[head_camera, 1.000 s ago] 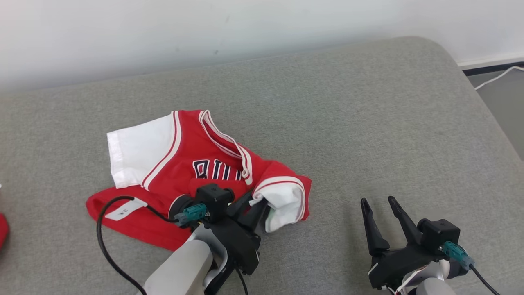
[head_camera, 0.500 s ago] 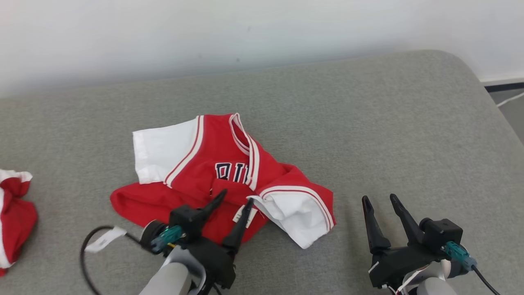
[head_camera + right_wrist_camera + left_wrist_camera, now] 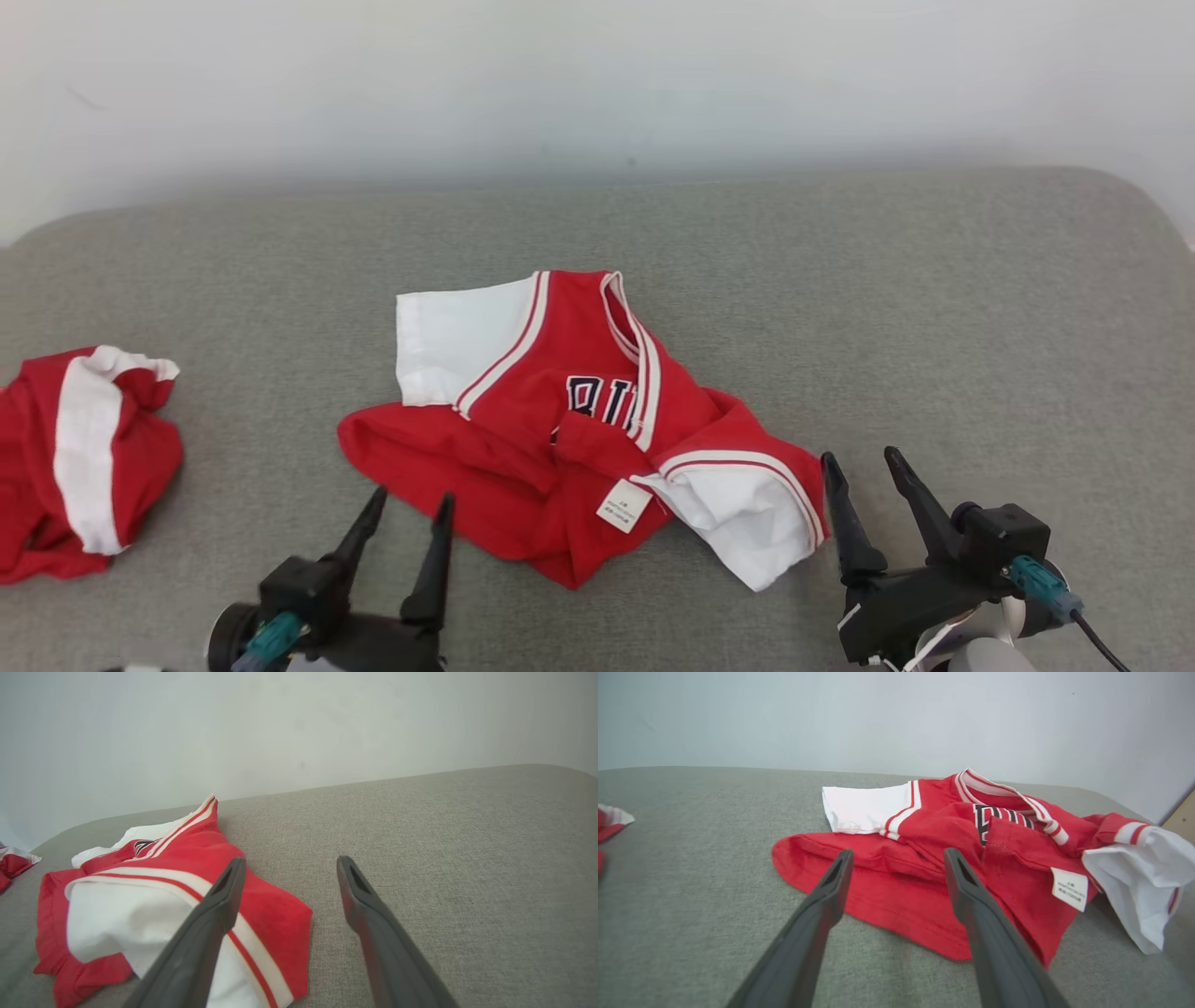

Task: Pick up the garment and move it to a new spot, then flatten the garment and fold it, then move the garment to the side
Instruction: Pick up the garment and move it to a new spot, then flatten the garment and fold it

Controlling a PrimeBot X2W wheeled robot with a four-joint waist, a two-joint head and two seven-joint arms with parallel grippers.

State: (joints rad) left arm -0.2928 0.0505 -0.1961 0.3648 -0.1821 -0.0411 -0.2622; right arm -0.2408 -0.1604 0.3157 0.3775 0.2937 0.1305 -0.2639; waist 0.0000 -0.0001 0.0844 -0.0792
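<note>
Grey cushioned surface [image 3: 887, 280] with the crumpled red-and-white garment [image 3: 541, 439] at its centre. A second red cloth [image 3: 93, 467] lies well apart on the left. Left gripper [image 3: 412, 495] and right gripper [image 3: 861, 455], both empty with fingers spread, flank the garment's near edge. Its white label [image 3: 624, 505] faces up.

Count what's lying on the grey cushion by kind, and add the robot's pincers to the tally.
Garments: 2, the jersey in the middle and the crumpled garment at far left.
Pincers: 2, the left pincer and the right pincer, both open.
Total: 4.
</note>
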